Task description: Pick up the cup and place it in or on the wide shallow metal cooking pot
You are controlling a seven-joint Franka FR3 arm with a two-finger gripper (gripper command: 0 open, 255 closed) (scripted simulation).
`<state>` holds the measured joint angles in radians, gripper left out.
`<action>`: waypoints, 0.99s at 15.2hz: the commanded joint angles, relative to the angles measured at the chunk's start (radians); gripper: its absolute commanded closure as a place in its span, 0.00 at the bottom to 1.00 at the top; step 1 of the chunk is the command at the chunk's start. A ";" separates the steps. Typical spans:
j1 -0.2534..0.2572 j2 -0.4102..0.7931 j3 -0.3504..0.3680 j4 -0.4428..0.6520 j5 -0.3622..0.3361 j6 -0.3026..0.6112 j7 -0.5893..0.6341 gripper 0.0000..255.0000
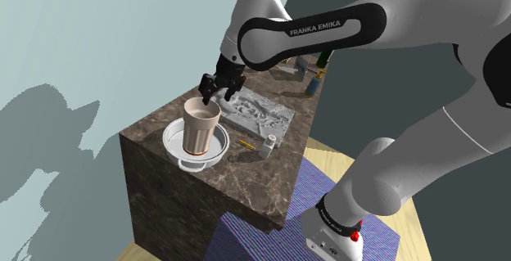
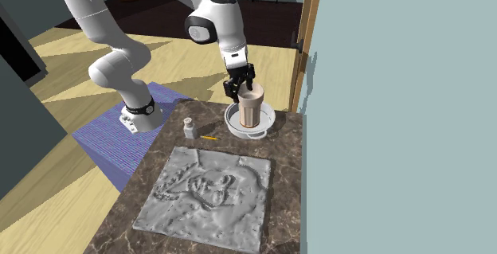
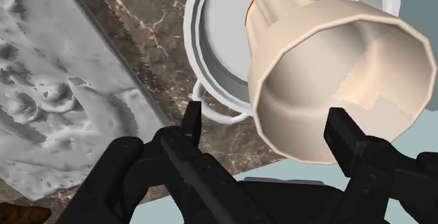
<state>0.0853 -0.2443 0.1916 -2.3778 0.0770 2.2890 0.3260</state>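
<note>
The hand (image 3: 265,117) spreads its black fingers wide just above the rim of the cup (image 3: 330,61), clasping nothing. The tan cup stands upright inside the shallow white pot (image 3: 217,54) on the worktop (image 1: 246,169). Placing looks done, so the next move is probably a straight lift clear of the pot. The arm (image 1: 327,30) arches over the pot, its wrist pointing down.
</note>
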 commanded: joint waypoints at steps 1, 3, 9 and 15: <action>0.000 0.000 0.000 0.000 0.000 0.000 0.000 0.00; 0.000 0.000 0.000 0.000 0.000 0.000 0.000 0.00; 0.001 -0.070 -0.010 0.063 0.006 -0.133 -0.006 0.00; 0.001 -0.070 -0.010 0.063 0.006 -0.133 -0.006 0.00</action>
